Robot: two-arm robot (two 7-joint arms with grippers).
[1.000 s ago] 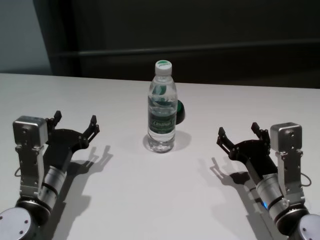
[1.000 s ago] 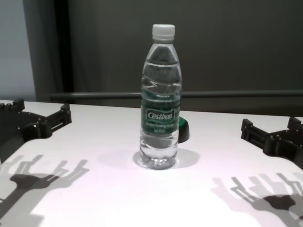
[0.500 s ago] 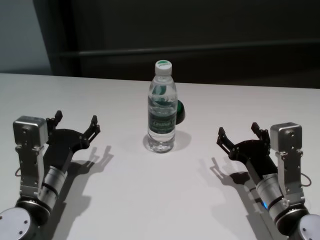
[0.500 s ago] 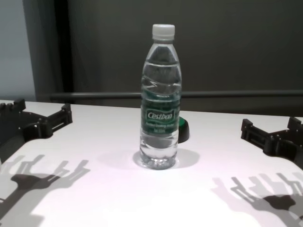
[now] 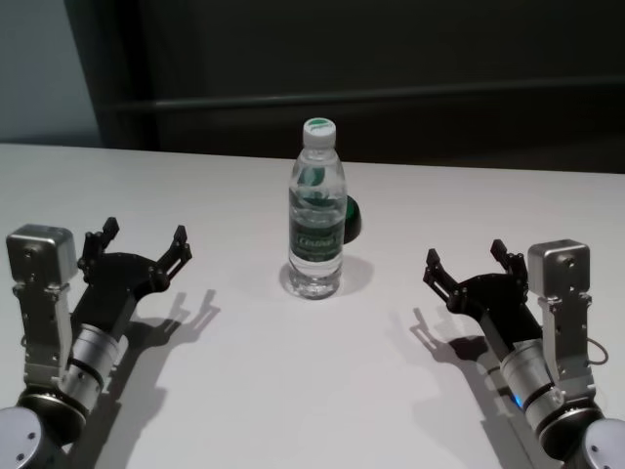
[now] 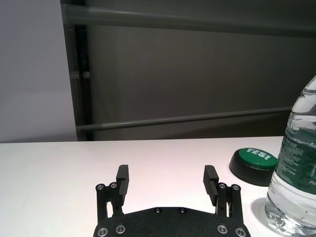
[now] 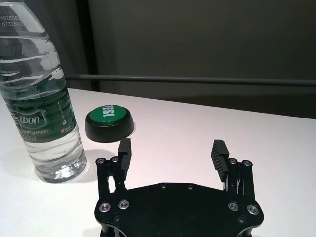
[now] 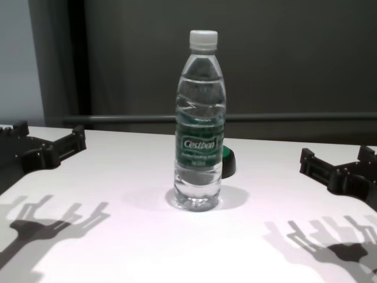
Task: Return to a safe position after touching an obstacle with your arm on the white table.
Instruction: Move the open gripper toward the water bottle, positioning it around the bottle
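Observation:
The obstacle, a tall clear water bottle (image 5: 316,210) with a white cap and a green Cestbon label, stands upright in the middle of the white table (image 5: 293,391). It also shows in the chest view (image 8: 199,135) and in the left wrist view (image 6: 296,168) and right wrist view (image 7: 42,108). My left gripper (image 5: 145,234) is open and empty, low over the table, well to the left of the bottle and apart from it. My right gripper (image 5: 465,254) is open and empty, low over the table to the bottle's right, also apart.
A small low green button on a black base (image 5: 352,220) sits just behind the bottle to its right, seen too in the right wrist view (image 7: 109,121). A dark wall with a rail runs behind the table's far edge.
My left arm has drawn a little to the left and back, away from the bottle. The right arm and the bottle have not moved.

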